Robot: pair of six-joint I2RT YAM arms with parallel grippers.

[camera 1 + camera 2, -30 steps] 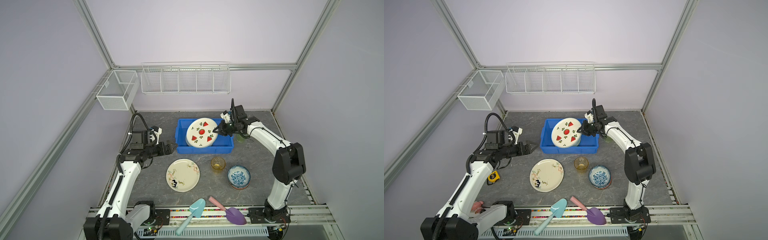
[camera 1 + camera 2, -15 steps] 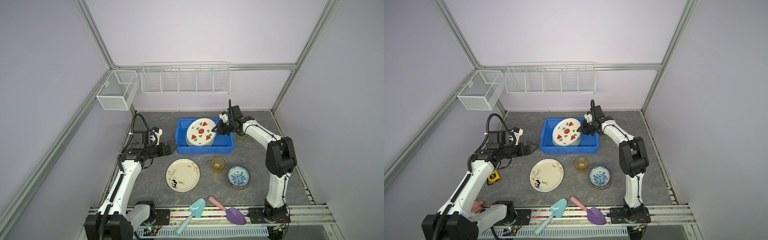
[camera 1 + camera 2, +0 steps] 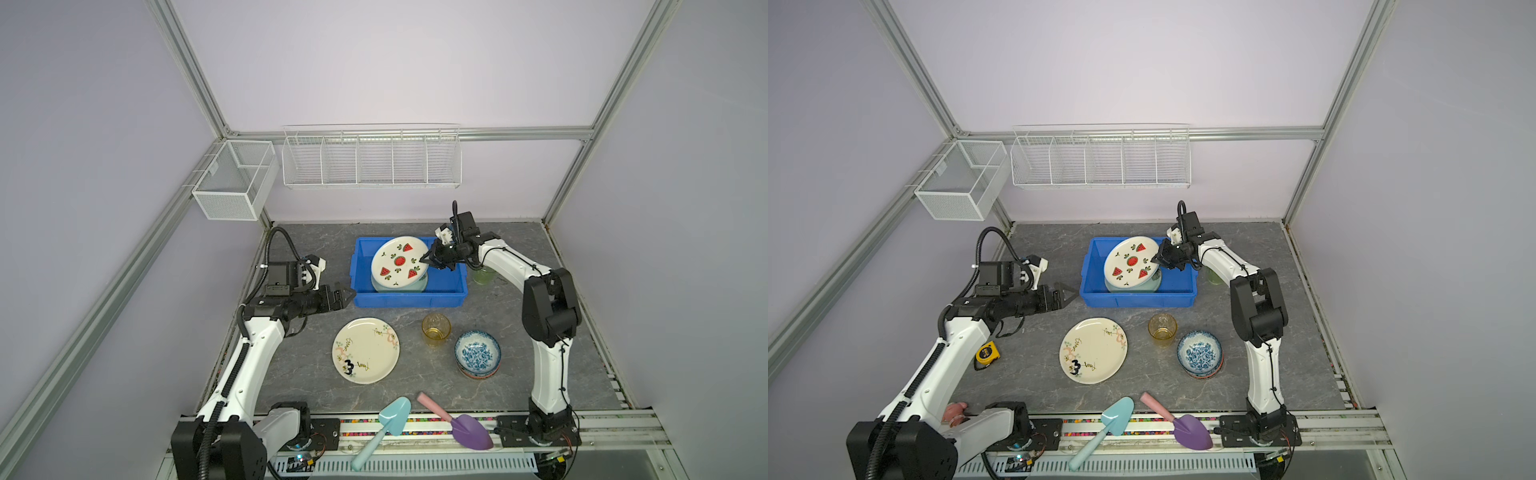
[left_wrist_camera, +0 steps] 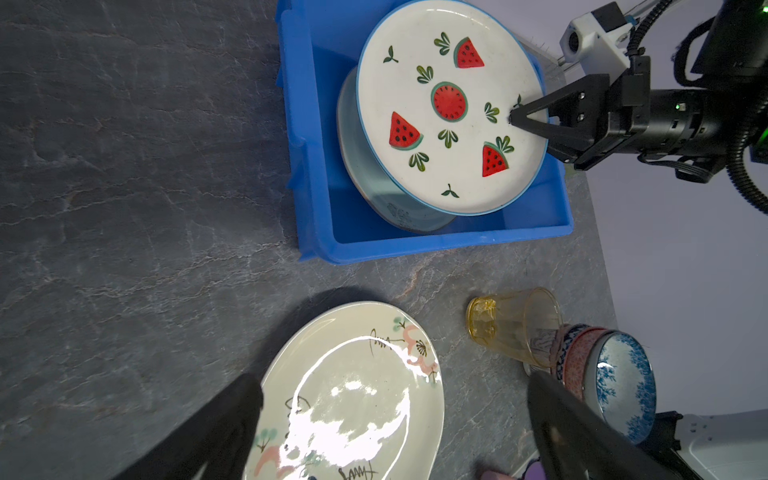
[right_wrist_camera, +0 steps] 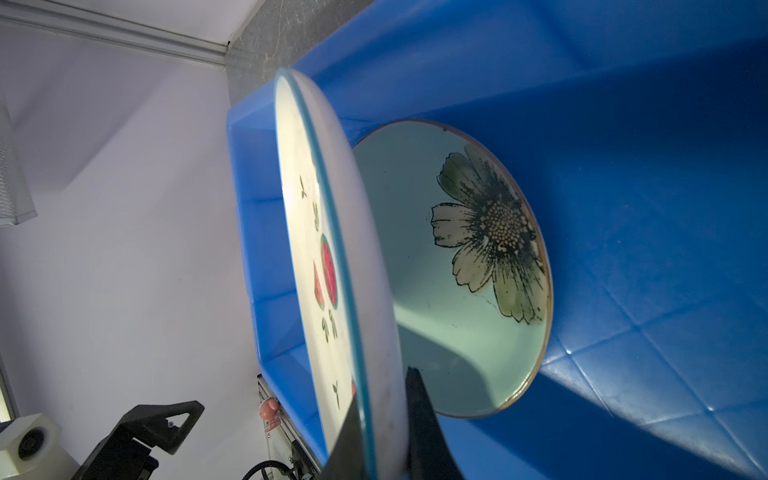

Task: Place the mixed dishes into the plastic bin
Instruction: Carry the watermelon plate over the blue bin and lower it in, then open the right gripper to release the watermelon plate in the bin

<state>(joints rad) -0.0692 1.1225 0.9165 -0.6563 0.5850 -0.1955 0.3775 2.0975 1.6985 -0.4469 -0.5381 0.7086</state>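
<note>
Our right gripper [image 3: 428,260] pinches the rim of the round white watermelon-print plate [image 3: 398,262], tilted in the bright blue plastic bin [image 3: 409,300]. We should lower it flat onto the pale green floral plate [image 5: 469,270] below the gripper before releasing. Our left gripper [image 3: 345,296] hovers spread.

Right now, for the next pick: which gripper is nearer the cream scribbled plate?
Left. The left gripper hangs open near the cream plate; the right gripper grips the watermelon plate over the bin.
</note>
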